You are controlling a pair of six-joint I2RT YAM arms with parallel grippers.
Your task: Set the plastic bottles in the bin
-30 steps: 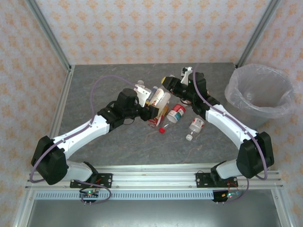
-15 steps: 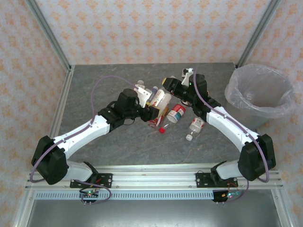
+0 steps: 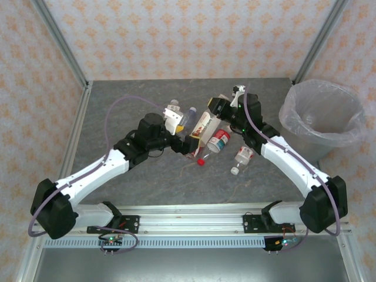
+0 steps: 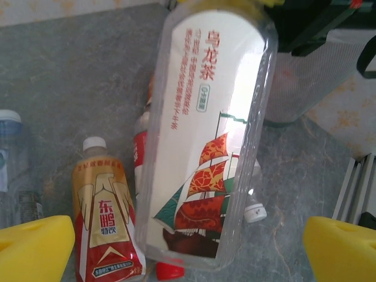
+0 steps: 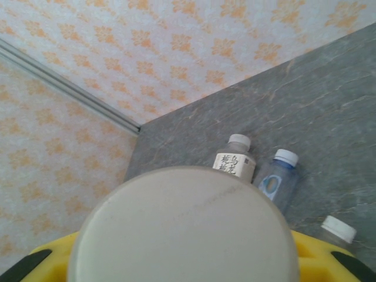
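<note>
white-label bottle (image 4: 202, 135): 乌龙茶 | gold-label bottle (image 4: 108, 229): 东鹏特饮

Robot lab test cell, not a home. Aluminium extrusion posts (image 3: 61, 44) frame it, with orange-patterned panels (image 3: 188, 35) as walls left, far and right. Grey stone-look desk (image 3: 117, 106). Left arm (image 3: 94, 170) and right arm (image 3: 288, 158) bolted to a slotted rail (image 3: 188, 214) at the near edge, purple cables (image 3: 120, 108) looped loose.

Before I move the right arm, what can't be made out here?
- Right wrist view: the pale round end of the large white-labelled clear plastic bottle hides how the right gripper holds it.
- Left wrist view: that bottle, its far end cut off by the top edge, covers most of a red-labelled bottle.
- Top view: grip too small to judge.
</note>
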